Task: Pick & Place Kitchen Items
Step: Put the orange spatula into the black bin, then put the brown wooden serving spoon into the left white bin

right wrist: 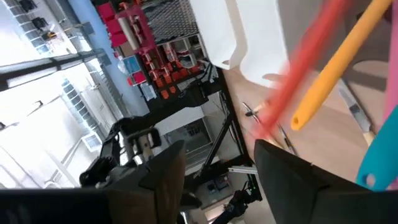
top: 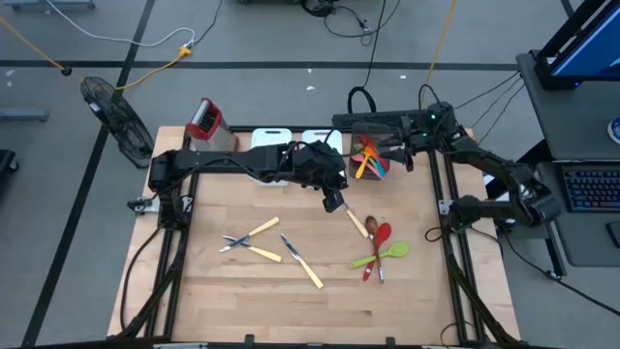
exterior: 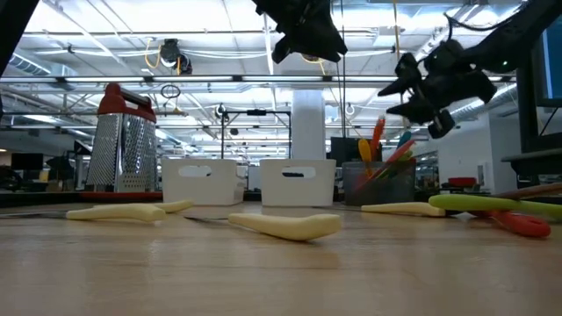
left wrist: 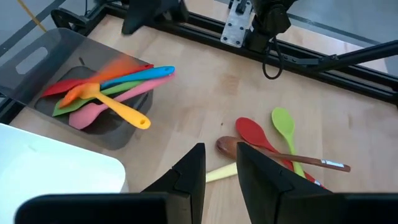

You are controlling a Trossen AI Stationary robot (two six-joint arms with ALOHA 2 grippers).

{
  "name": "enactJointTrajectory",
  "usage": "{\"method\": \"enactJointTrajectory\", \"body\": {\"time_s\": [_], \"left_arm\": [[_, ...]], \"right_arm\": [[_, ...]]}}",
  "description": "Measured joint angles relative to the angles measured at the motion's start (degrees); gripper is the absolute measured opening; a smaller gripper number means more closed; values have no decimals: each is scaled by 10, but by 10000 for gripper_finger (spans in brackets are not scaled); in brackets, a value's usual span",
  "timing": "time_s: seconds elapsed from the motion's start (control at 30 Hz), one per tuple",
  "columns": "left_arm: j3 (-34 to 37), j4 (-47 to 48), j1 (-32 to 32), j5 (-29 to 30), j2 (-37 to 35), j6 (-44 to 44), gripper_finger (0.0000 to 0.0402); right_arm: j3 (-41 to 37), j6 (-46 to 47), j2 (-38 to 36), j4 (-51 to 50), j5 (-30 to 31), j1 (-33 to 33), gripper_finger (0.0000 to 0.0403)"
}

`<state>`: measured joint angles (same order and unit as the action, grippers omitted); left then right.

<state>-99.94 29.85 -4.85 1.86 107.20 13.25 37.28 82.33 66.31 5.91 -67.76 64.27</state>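
1. Table [top: 213, 291]: light wood; utensils lie in two loose clusters on it, with white bins [top: 291, 141] and a grater [top: 205, 120] along the far edge.
2. Dark bin [left wrist: 37, 68]: at the far right; already holds coloured spatulas [left wrist: 118, 84] in a leaning stack; a careless drop could likely knock one out.
3. Left gripper [left wrist: 217, 171]: above mid-table, over the yellow handle [left wrist: 219, 172]; jaws part-spread, nothing between them; a descent off the handle's line would likely nudge it aside.
4. Right gripper [right wrist: 214, 168]: hovering by the dark bin; jaws spread, empty; the orange spatula [right wrist: 339, 59] blurs close ahead, so it may be falling or rebound.
5. Red spoon [left wrist: 258, 135], green spoon [left wrist: 285, 124]: overlapping beside the handle; lifting one could drag the other.
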Motion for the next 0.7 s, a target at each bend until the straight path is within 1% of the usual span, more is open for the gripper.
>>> {"method": "enactJointTrajectory", "body": {"time_s": [0.1, 0.23, 0.4, 0.57, 0.7], "left_arm": [[0, 0, 7, 12, 0, 10, 93], [0, 0, 20, 12, 0, 26, 93], [0, 0, 40, 15, 0, 59, 93], [0, 7, 65, 27, 0, 103, 93], [0, 19, 86, 27, 0, 143, 93]], "right_arm": [[0, -1, -46, -10, 1, 0, 183], [0, -4, -117, -13, 2, -11, 183], [-2, -59, -208, -15, 4, -26, 183], [-27, -95, -293, -15, 3, -45, 183], [-61, -96, -364, -15, 4, -63, 183]]}}
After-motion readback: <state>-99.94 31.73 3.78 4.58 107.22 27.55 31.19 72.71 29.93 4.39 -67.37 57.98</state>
